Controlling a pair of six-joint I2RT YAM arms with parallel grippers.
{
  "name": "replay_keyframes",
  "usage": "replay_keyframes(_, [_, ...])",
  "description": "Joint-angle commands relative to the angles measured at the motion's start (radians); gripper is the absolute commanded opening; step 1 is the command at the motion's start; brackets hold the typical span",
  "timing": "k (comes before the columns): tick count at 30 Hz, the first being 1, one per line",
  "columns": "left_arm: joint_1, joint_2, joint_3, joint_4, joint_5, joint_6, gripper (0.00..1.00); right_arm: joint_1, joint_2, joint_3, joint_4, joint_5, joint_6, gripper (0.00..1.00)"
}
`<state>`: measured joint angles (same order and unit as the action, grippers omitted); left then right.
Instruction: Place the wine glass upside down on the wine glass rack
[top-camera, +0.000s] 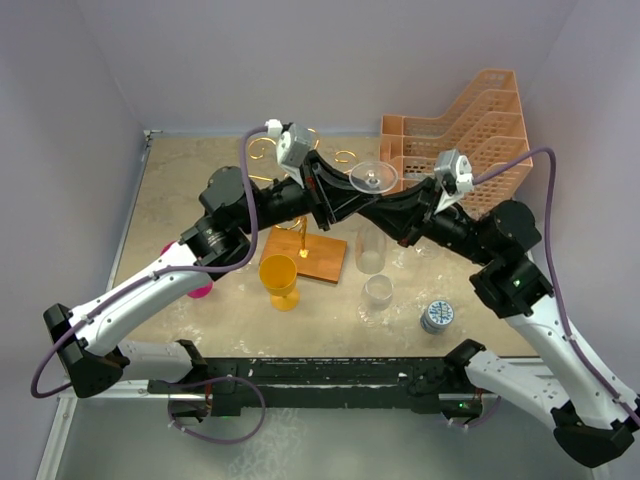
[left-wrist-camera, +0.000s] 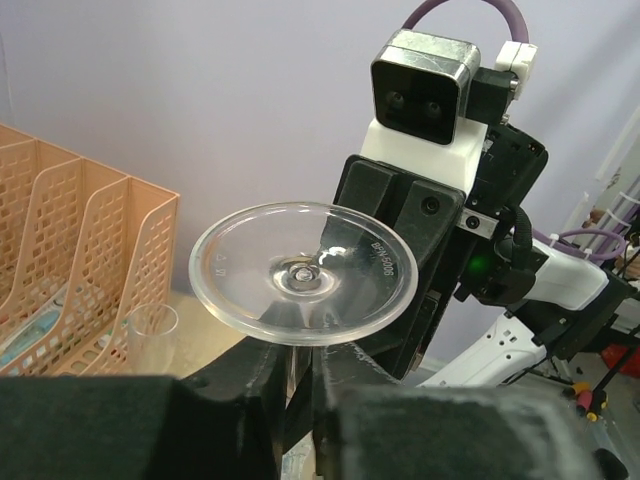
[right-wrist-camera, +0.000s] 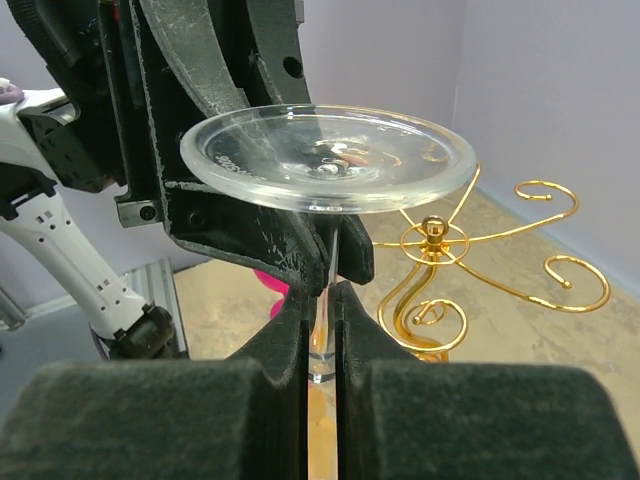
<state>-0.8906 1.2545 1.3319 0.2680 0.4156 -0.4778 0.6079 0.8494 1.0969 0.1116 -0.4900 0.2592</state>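
Observation:
The clear wine glass (top-camera: 373, 177) is held upside down above the table, foot disc on top and bowl hanging below. My left gripper (top-camera: 348, 200) reaches in from the left and is shut on the stem just under the foot. In the left wrist view its tips (left-wrist-camera: 300, 370) pinch the stem below the disc (left-wrist-camera: 303, 272). My right gripper (top-camera: 392, 208) comes from the right and is shut on the same stem lower down; the right wrist view shows its tips (right-wrist-camera: 322, 300) under the disc (right-wrist-camera: 330, 160). The gold wire rack (top-camera: 265, 150) on its brown base (top-camera: 318, 258) stands just left, and also shows in the right wrist view (right-wrist-camera: 435, 240).
A peach lattice tray stack (top-camera: 470, 130) stands at the back right, also in the left wrist view (left-wrist-camera: 70, 260). A yellow goblet (top-camera: 279, 280), a short clear cup (top-camera: 378, 290) and a small blue-and-white round tin (top-camera: 437, 316) stand nearer. A pink object (top-camera: 200, 290) lies under the left arm.

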Motion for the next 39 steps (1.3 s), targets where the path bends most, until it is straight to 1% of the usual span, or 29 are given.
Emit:
replay_keyframes(1, [0.001, -0.049, 0.006, 0.079, -0.018, -0.038, 0.15, 0.001, -0.037, -0.012, 0.035, 0.028, -0.021, 0.00])
replay_keyframes(4, [0.001, -0.071, -0.011, 0.047, -0.061, -0.036, 0.38, 0.001, -0.070, -0.024, 0.064, 0.084, -0.008, 0.00])
replay_keyframes(5, [0.001, -0.081, -0.019, 0.025, -0.098, -0.036, 0.44, 0.001, -0.082, -0.029, 0.075, 0.108, -0.005, 0.00])
replay_keyframes(8, [0.001, -0.118, -0.030, -0.082, -0.239, -0.027, 0.52, 0.001, -0.118, -0.043, 0.090, 0.199, -0.002, 0.00])
replay_keyframes(10, [0.002, -0.140, -0.029, -0.176, -0.316, -0.011, 0.54, 0.001, -0.140, -0.058, 0.101, 0.268, 0.000, 0.00])
replay_keyframes(12, [0.001, -0.169, -0.030, -0.249, -0.366, 0.008, 0.54, 0.000, -0.163, -0.079, 0.116, 0.351, 0.008, 0.00])
replay_keyframes(15, [0.001, -0.225, 0.008, -0.412, -0.430, 0.105, 0.54, 0.001, -0.200, -0.115, 0.144, 0.488, 0.028, 0.00])
replay_keyframes(19, [0.001, -0.317, 0.050, -0.625, -0.664, 0.191, 0.56, 0.000, -0.222, -0.170, 0.185, 0.573, 0.036, 0.00])
replay_keyframes(22, [0.001, -0.399, 0.020, -0.700, -0.821, 0.182, 0.57, 0.001, -0.209, -0.184, 0.201, 0.625, 0.039, 0.00])
replay_keyframes(25, [0.001, -0.480, -0.023, -0.717, -0.923, 0.161, 0.58, 0.001, -0.197, -0.220, 0.260, 0.636, 0.055, 0.00])
replay_keyframes(27, [0.001, -0.532, -0.049, -0.702, -0.959, 0.158, 0.59, 0.001, -0.183, -0.239, 0.314, 0.651, 0.034, 0.00])
replay_keyframes(30, [0.001, -0.578, -0.084, -0.673, -1.012, 0.160, 0.60, 0.001, -0.120, -0.237, 0.332, 0.672, 0.001, 0.00])
replay_keyframes(34, [0.001, -0.612, -0.123, -0.671, -1.045, 0.145, 0.60, 0.001, -0.026, -0.265, 0.372, 0.680, -0.041, 0.00])
replay_keyframes(37, [0.001, -0.620, -0.155, -0.633, -1.049, 0.149, 0.60, 0.001, 0.013, -0.289, 0.457, 0.651, -0.048, 0.00])
replay_keyframes(39, [0.002, -0.607, -0.150, -0.628, -1.052, 0.160, 0.60, 0.000, 0.052, -0.294, 0.499, 0.613, -0.060, 0.00])
